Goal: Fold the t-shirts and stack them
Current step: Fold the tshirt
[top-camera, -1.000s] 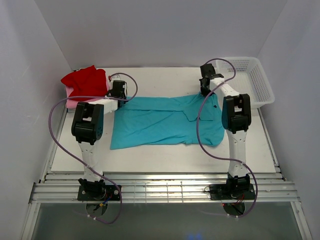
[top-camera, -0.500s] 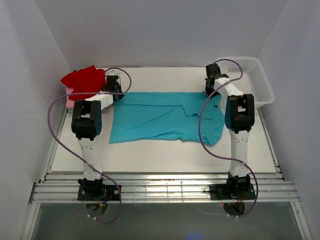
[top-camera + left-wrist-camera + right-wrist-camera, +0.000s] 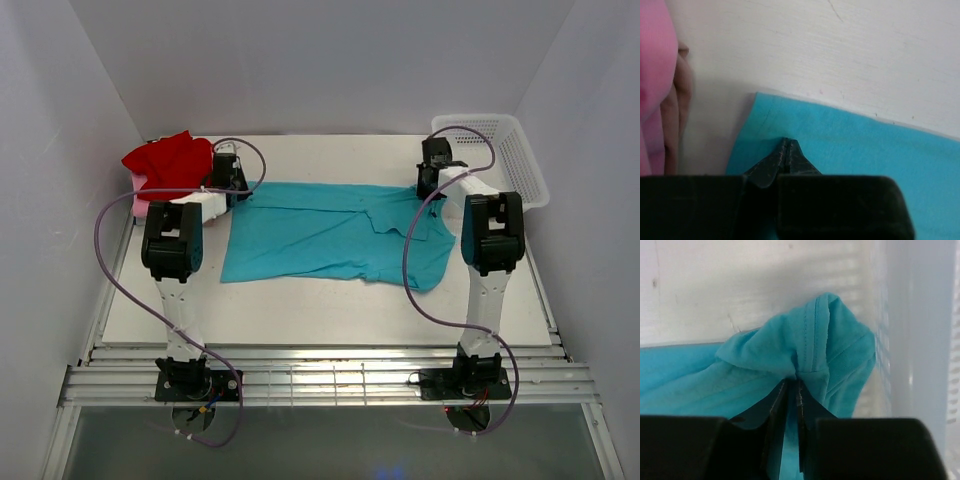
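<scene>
A teal t-shirt (image 3: pixel 330 235) lies spread across the middle of the table, its collar towards the right. My left gripper (image 3: pixel 232 185) sits at the shirt's far left corner. In the left wrist view its jaws (image 3: pixel 786 145) are shut tip to tip on the teal cloth (image 3: pixel 865 160). My right gripper (image 3: pixel 431 186) is at the far right edge of the shirt. There a bunched fold of teal cloth (image 3: pixel 840 340) peaks at its tips (image 3: pixel 792 381), and the jaws stand only a thin gap apart. A red t-shirt (image 3: pixel 170 160) lies on a pink one (image 3: pixel 140 205) at the back left.
A white mesh basket (image 3: pixel 510 160) stands at the back right, its wall (image 3: pixel 920 340) close beside the right gripper. The pink shirt (image 3: pixel 655 60) and a beige cloth edge (image 3: pixel 682 95) lie just left of the left gripper. White walls enclose the table.
The left gripper moved a little towards the back, the right one towards the basket. The teal shirt's far edge went with them.
</scene>
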`<state>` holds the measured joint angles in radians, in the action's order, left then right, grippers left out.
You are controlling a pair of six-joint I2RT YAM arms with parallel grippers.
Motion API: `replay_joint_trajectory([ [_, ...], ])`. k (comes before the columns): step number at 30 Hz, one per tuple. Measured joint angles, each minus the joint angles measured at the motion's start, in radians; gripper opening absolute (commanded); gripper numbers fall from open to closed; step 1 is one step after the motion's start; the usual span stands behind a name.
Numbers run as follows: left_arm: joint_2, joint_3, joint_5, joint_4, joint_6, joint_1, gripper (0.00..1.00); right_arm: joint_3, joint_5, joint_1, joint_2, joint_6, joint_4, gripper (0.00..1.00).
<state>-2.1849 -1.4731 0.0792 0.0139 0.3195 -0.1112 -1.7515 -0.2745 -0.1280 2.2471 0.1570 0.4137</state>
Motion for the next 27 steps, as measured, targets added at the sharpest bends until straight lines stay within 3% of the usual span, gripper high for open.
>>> replay_joint_trajectory([
  [4,0.119,0.142,0.041,0.08,-0.051,-0.037,0.24,0.263,0.016,0.001,-0.199,-0.046,-0.122,0.32],
  [7,0.268,0.232,0.099,0.132,-0.08,-0.094,0.29,0.396,0.004,-0.01,-0.391,-0.065,-0.145,0.32],
  [13,0.595,0.338,0.175,0.094,-0.04,-0.227,0.29,0.542,-0.062,-0.1,-0.706,-0.047,-0.148,0.31],
  [22,0.592,0.625,0.248,-0.243,0.089,-0.228,0.3,0.829,-0.154,-0.365,-0.744,0.055,0.029,0.32],
  [27,0.625,0.66,0.277,-0.333,0.133,-0.228,0.3,0.875,-0.185,-0.418,-0.789,0.104,0.086,0.32],
])
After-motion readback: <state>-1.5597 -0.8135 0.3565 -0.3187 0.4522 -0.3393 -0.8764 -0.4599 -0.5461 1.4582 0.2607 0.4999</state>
